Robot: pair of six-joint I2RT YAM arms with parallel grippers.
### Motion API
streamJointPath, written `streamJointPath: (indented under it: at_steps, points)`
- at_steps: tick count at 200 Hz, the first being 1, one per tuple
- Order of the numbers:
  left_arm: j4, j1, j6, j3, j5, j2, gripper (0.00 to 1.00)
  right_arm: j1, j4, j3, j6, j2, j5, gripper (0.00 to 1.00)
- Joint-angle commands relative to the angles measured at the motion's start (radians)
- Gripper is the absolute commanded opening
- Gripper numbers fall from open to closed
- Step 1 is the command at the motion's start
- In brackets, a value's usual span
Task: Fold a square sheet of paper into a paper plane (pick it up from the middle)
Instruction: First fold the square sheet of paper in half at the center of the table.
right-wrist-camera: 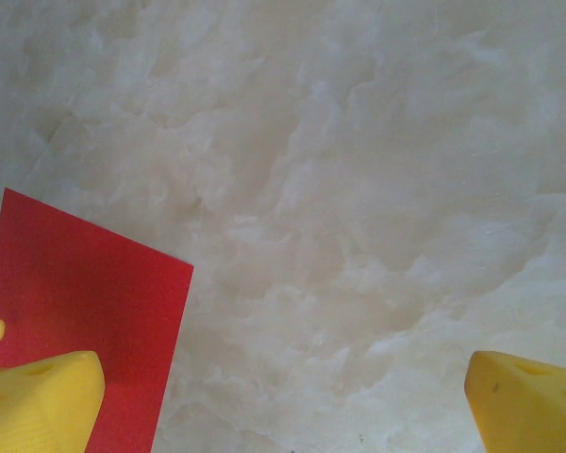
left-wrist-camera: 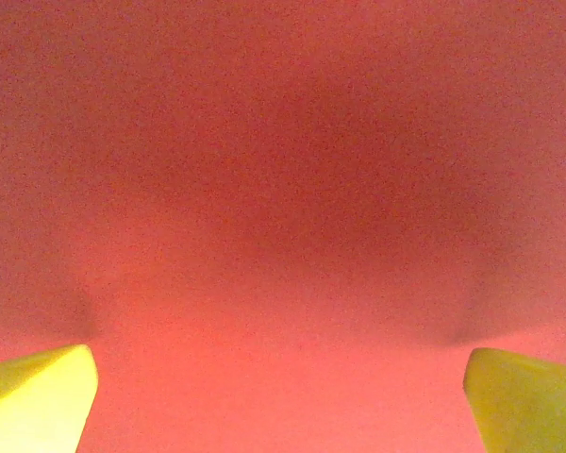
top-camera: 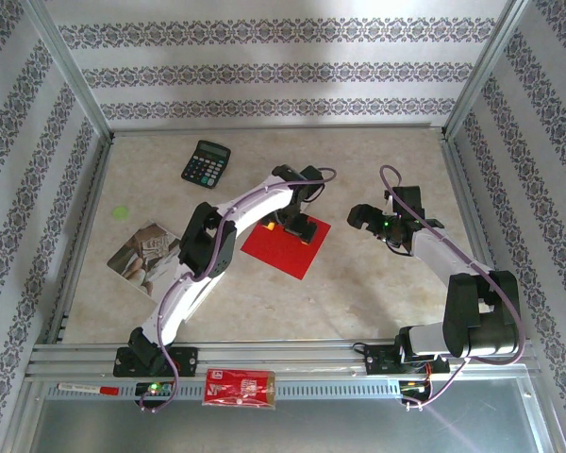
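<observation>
Marbled bench holds a thin square sheet of bright red paper mid-frame, left gripper over it, right gripper nearby, both jaws released; best pinched dead centre.

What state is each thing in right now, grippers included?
square sheet of paper: flat on the table, unfolded, not gripped.
left gripper: open, close above the sheet's middle.
right gripper: open, over bare table beside the sheet's edge.
calculator: lying face up, untouched.
booklet: lying flat, untouched.
red packet: lying on the near rail.
</observation>
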Motion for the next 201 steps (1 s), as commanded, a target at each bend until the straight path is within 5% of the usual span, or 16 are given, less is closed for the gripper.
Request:
streamJointPath:
  at_steps: [1, 201]
  points:
    - [-0.068, -0.011, 0.008, 0.017, -0.020, 0.018, 1.00, -0.011, 0.013, -0.017, 0.005, 0.007, 0.005, 0.98]
    - [-0.028, -0.011, 0.006, -0.062, 0.003, 0.049, 0.92, -0.011, 0.012, -0.014, 0.005, 0.010, 0.000, 0.98]
